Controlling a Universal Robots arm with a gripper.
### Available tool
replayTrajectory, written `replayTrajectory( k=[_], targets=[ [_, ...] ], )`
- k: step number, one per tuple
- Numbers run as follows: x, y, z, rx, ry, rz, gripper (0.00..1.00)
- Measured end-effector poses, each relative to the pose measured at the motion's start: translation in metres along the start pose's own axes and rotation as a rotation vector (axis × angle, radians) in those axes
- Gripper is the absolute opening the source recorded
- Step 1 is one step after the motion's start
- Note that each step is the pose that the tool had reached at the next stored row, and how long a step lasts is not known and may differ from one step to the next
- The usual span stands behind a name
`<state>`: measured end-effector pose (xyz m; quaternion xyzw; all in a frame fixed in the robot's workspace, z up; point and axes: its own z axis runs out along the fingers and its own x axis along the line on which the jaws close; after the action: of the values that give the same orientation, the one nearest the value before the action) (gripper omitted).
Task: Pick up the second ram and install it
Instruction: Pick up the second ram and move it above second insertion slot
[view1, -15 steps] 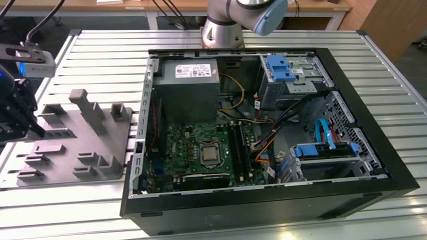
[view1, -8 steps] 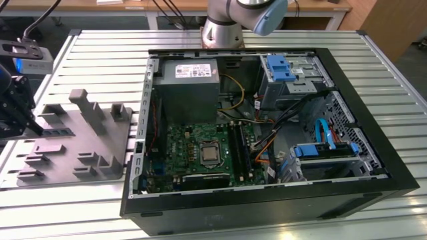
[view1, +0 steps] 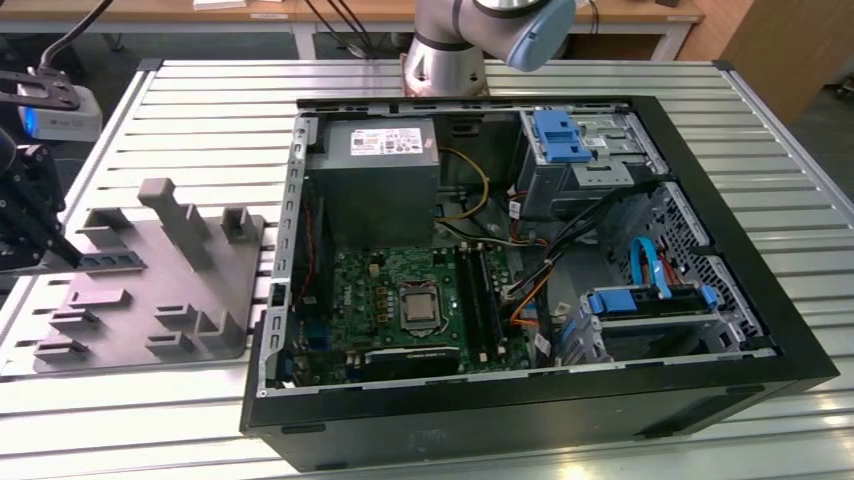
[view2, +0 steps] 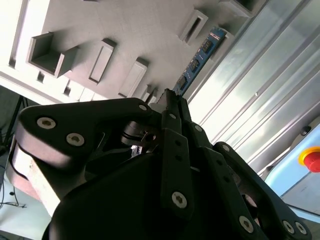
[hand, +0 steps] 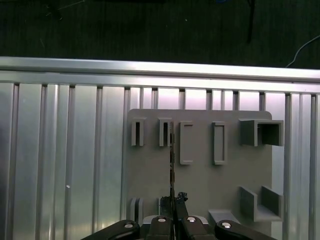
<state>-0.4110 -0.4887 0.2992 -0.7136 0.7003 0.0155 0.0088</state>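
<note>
The second ram (hand: 171, 160) is a slim dark strip seen edge-on over the gray slotted tray (hand: 200, 175), running between two of its small slots. In the second wrist view the second ram (view2: 197, 60) shows a blue face and reaches away from my fingertips. My gripper (hand: 174, 199) is shut on the near end of the strip. In the exterior view my gripper (view1: 60, 255) is at the far left, over the tray (view1: 147, 290), where the ram (view1: 114, 262) lies as a dark bar.
An open computer case (view1: 534, 250) lies to the exterior view's right of the tray, with the green motherboard (view1: 400, 300) and its dark memory slots (view1: 474, 295) inside. The arm's base (view1: 447, 50) stands behind the case. The table top is ribbed metal (hand: 60, 150).
</note>
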Motion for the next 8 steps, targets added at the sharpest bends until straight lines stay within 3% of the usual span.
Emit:
replayTrajectory(
  k=[8],
  targets=[
    [-0.0003, 0.0001, -0.0084, 0.0000, 0.0000, 0.000, 0.14]
  ],
)
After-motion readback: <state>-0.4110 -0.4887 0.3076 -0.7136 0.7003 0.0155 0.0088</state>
